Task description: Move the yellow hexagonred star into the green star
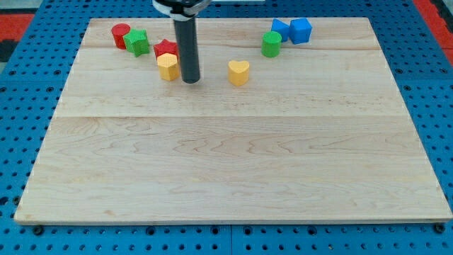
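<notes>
Two yellow, two red, two green, two blue.

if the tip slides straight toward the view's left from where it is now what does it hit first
My tip sits just to the view's right of the yellow hexagon, so it would likely meet that first, with the red star right behind it. The green star lies farther up-left. Depth is uncertain.
</notes>
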